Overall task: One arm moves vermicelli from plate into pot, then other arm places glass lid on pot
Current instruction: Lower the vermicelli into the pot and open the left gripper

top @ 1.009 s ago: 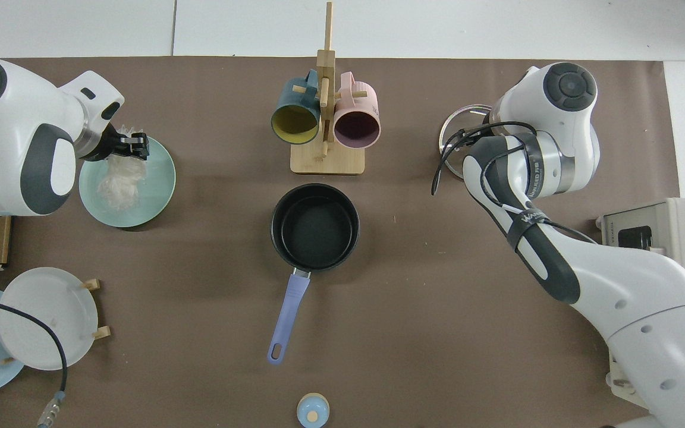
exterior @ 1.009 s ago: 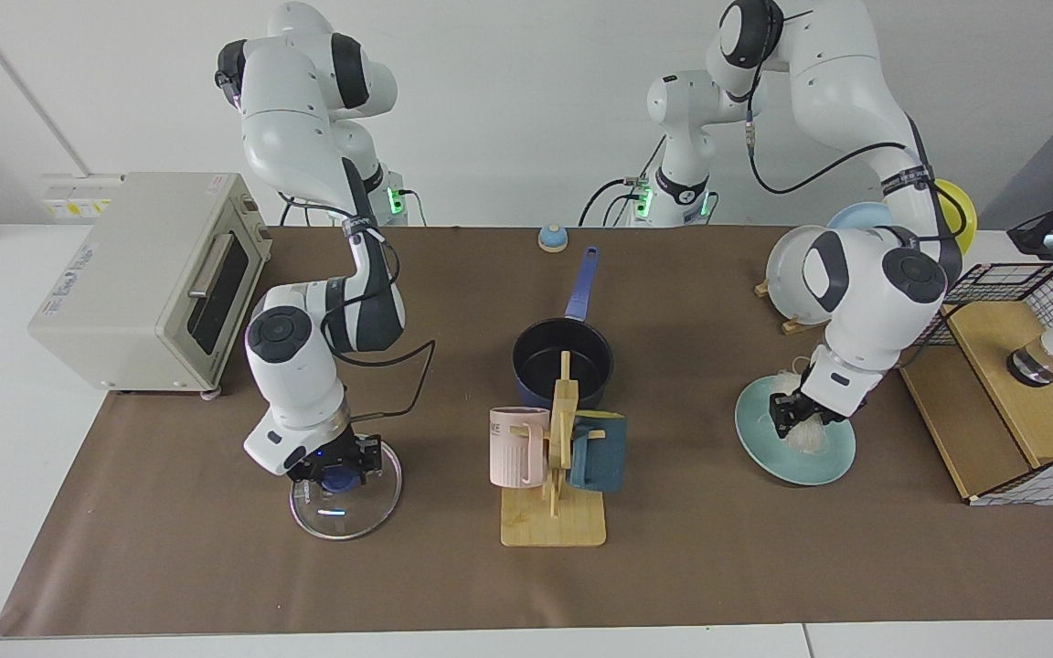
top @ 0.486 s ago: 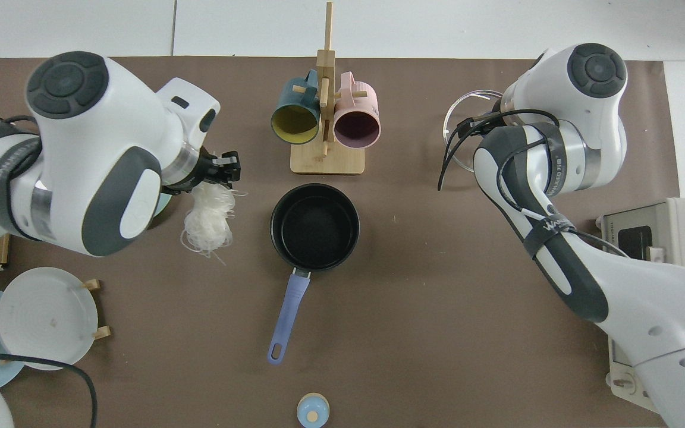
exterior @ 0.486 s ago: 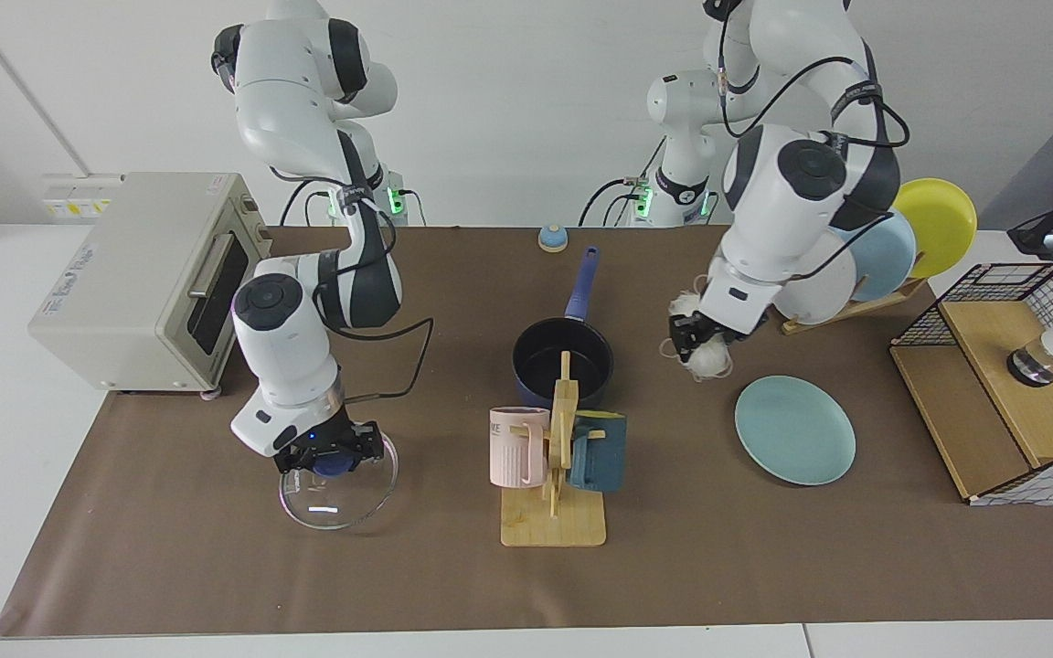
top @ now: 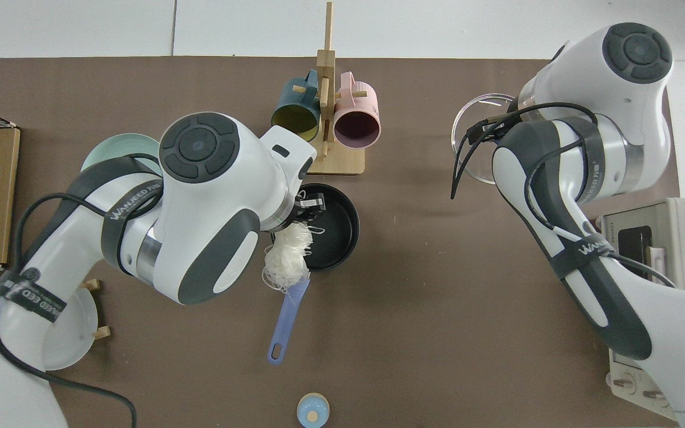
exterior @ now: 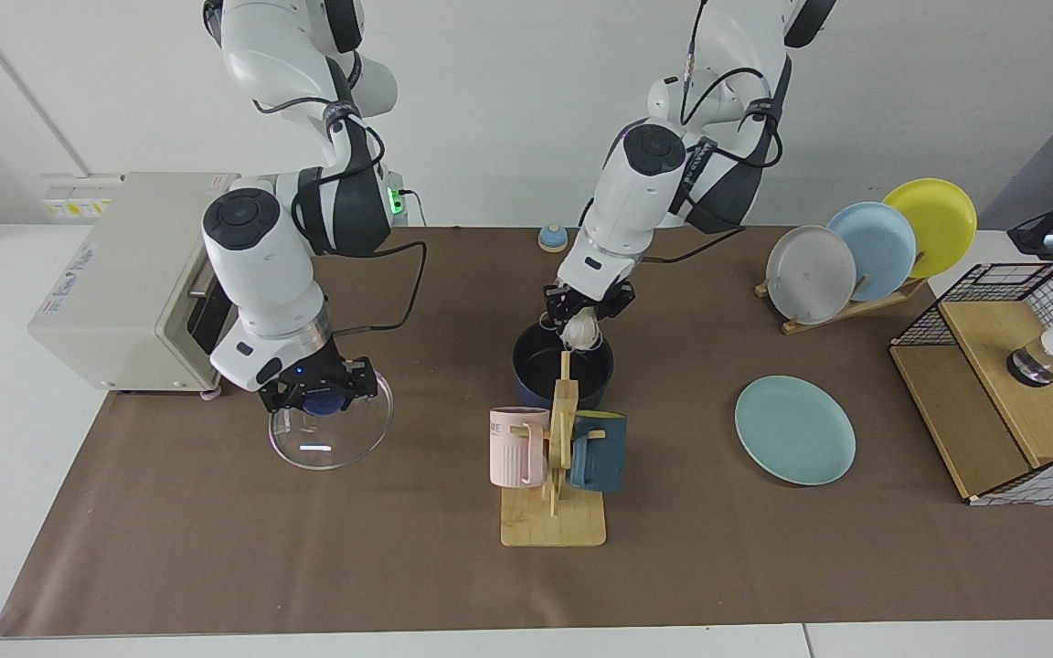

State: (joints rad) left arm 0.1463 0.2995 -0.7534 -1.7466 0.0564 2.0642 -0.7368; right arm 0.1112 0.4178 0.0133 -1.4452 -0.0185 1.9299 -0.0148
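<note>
In the facing view, the left gripper [exterior: 584,309] hangs over the far rim of the pot [exterior: 563,367], its fingers clenched on a white bundle of vermicelli [exterior: 579,333] that dangles just under them. The top view shows something the facing view does not: the vermicelli [top: 288,260] trails from the fingers across the pot's rim toward the blue handle [top: 286,321], so part of it is above the handle's root and not above the black inside. The left arm reaches from its base across the table, with the wrist bent down steeply. The plate [exterior: 794,429] lies bare, well apart from these fingers.

The right gripper [exterior: 318,391] is closed on the blue knob of the glass lid [exterior: 330,429], which hangs tilted below the fingers, lifted off the table. In the top view the right arm's wrist covers the gripper, and only an arc of the glass lid [top: 474,128] shows. This forearm points downward, with the elbow high.
</note>
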